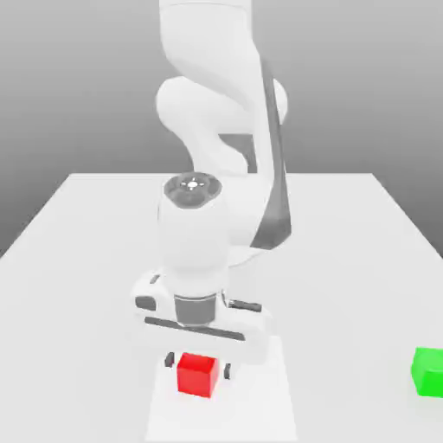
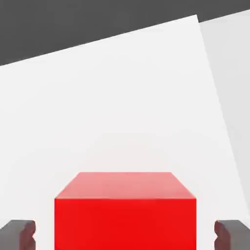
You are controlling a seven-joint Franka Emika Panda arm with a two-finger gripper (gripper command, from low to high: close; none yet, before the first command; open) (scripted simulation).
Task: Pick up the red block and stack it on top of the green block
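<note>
Presently, exterior view, jaws: released, spread apart and pointing down, with one tip on either side of the red block and a gap at each side.
Red block (image 1: 197,376): upright on the white patch (image 1: 251,407), low in the exterior view and left of its middle, between the jaws but not gripped.
Green block (image 1: 428,372): on the desk (image 1: 346,285) at the exterior view's right edge, partly cut off, well apart from the red block.
White arm (image 1: 195,251): reaches over the desk, its hand just above the red block.
Hand view, red block: its top and one side face show between the tips, touching neither.
Jaws: open, the grey tips facing each other across the block.
White surface: runs to a straight edge, with a dark area (image 2: 73,24) beyond.
</note>
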